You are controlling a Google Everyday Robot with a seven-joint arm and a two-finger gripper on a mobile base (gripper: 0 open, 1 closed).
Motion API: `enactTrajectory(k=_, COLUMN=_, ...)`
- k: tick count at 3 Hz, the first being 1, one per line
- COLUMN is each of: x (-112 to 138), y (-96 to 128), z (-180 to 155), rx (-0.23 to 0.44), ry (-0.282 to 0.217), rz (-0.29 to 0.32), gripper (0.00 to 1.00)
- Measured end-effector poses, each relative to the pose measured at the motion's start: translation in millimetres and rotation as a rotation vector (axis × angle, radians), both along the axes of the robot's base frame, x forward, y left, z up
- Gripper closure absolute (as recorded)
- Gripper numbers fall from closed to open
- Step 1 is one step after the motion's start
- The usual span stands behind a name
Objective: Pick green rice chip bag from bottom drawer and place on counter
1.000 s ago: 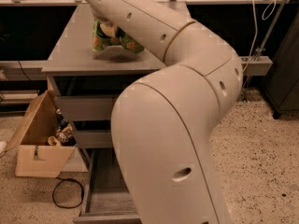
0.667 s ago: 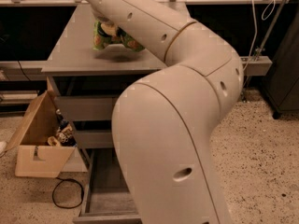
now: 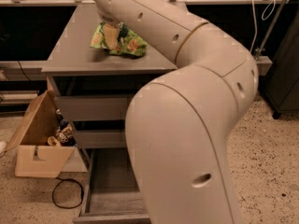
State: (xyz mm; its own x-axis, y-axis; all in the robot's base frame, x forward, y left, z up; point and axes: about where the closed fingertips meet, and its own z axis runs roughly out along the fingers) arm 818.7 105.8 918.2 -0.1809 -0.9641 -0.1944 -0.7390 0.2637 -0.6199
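Note:
The green rice chip bag [image 3: 131,45] lies crumpled on the grey counter [image 3: 70,57], toward its front middle. My gripper [image 3: 111,34] comes down on the bag from above at the end of the long pale arm, and it is open over the bag's left part. The bag's underside touches the counter top. The bottom drawer [image 3: 110,197] is pulled out at floor level; the part of its flat grey floor that shows holds nothing. My arm's bulky elbow hides its right side.
Two shallower drawers [image 3: 88,108] sit shut under the counter. An open cardboard box [image 3: 35,148] with small items stands on the floor at the left, with a black cable loop [image 3: 65,197] in front. A dark shelf and rail run behind the cabinet.
The bag and my gripper have stayed at nearly the same spot on the counter; the bag looks slightly lower and more settled.

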Motion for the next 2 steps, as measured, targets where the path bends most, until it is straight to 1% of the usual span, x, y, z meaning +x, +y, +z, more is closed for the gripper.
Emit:
enactTrajectory(k=1, x=-22, y=-44, z=19, rx=0.237, ry=-0.057, rz=-0.06, gripper=0.0)
enactTrajectory(k=2, x=-50, y=-87, z=13, rx=0.414, ry=-0.077, rz=-0.134, gripper=0.0)
